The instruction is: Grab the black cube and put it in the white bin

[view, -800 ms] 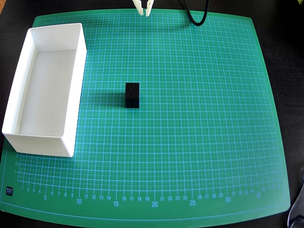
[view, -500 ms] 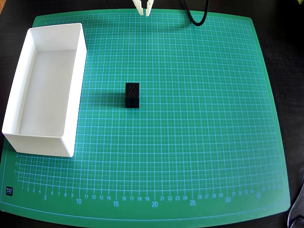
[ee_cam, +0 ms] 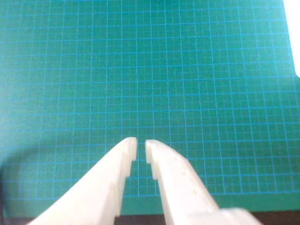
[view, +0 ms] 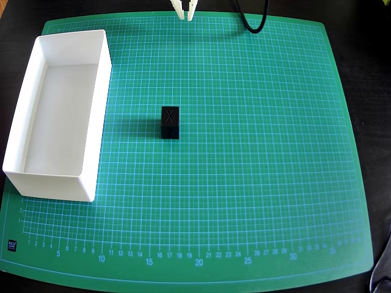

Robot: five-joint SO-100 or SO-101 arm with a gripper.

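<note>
In the overhead view the black cube (view: 170, 122) stands near the middle of the green cutting mat (view: 256, 152), an X on its top face. The white bin (view: 38, 172) lies along the mat's left side, long and empty. My gripper (view: 185, 14) pokes in at the top edge, well apart from the cube and to the right of the bin. In the wrist view my white gripper (ee_cam: 141, 142) enters from the bottom; its jaws are almost together with only a thin gap and nothing between them. The cube is out of the wrist view. A white corner (ee_cam: 293, 37) at its right edge may be the bin.
A black cable (view: 252, 23) loops onto the mat's top edge right of the gripper. The mat lies on a dark table (view: 376, 91). The wrist view shows only mat grid ahead of the fingers.
</note>
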